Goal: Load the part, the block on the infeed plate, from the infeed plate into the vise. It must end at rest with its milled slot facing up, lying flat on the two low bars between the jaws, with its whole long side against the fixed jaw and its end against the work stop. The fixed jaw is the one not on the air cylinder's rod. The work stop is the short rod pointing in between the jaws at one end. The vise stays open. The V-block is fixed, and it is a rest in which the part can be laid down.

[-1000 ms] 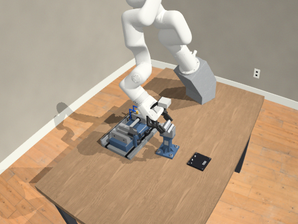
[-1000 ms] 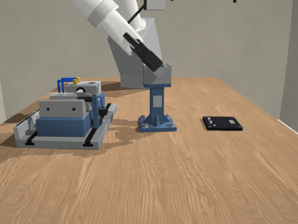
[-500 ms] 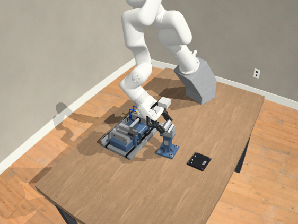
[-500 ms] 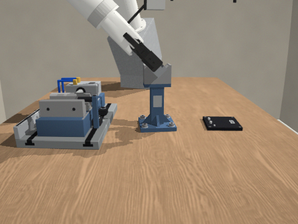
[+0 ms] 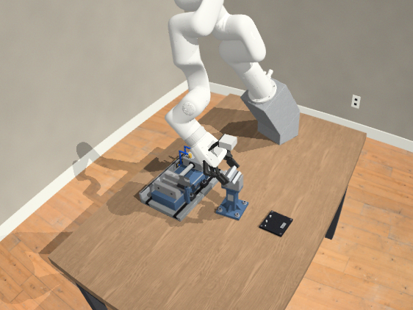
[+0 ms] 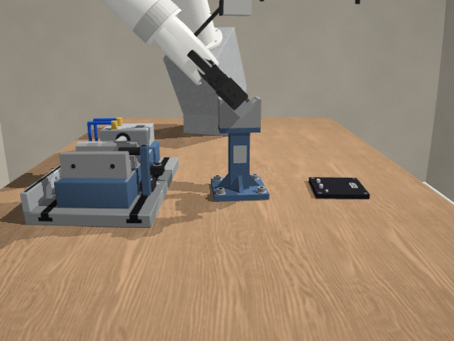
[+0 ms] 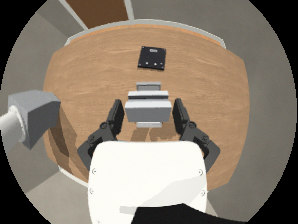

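The grey part [image 7: 148, 108] [image 6: 240, 114] lies in the V-block, on top of the blue pedestal [image 5: 234, 195]. My gripper [image 7: 148, 105] is open and tilted down over the V-block. Its black fingers stand one on each side of the part with a small gap to it, so nothing is gripped. The gripper also shows in the top view [image 5: 225, 173] and the exterior view [image 6: 236, 98]. The part's slot is visible. The vise [image 5: 178, 184] stands left of the pedestal with its jaws open [image 6: 106, 170]. The black infeed plate [image 6: 338, 187] lies bare to the right.
The arm's grey base block [image 5: 273, 114] stands at the back of the table. Blue air lines [image 6: 96, 126] rise at the vise's far end. The infeed plate also shows in the wrist view [image 7: 152, 58], beyond the V-block.
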You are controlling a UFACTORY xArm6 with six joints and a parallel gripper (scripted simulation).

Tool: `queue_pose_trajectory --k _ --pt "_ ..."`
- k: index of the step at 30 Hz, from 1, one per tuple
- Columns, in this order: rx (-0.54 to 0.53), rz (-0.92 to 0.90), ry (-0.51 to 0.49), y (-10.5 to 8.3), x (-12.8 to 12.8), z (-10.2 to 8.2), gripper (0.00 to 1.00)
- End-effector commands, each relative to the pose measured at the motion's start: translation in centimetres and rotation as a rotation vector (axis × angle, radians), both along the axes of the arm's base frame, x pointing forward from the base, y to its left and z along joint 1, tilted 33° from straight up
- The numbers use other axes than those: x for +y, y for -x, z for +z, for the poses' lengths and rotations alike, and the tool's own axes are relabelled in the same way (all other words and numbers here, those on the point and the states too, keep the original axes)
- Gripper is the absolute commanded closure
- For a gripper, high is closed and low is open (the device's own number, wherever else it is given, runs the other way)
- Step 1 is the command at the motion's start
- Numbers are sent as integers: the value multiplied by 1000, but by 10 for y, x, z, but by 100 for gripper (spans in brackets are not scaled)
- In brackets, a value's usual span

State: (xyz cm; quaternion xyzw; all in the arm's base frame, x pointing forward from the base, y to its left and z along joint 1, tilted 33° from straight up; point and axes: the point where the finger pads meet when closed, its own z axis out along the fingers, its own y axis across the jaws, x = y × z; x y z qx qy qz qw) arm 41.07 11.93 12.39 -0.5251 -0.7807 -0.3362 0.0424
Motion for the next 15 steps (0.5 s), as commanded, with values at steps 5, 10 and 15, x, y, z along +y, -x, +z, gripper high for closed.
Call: queue_pose_trajectory --k 5,10,15 --pt "-2 0 0 -1 0 -1 11" --pt "-3 -2 4 -2 0 -2 11" --pt "-6 -8 16 -2 0 -2 11"
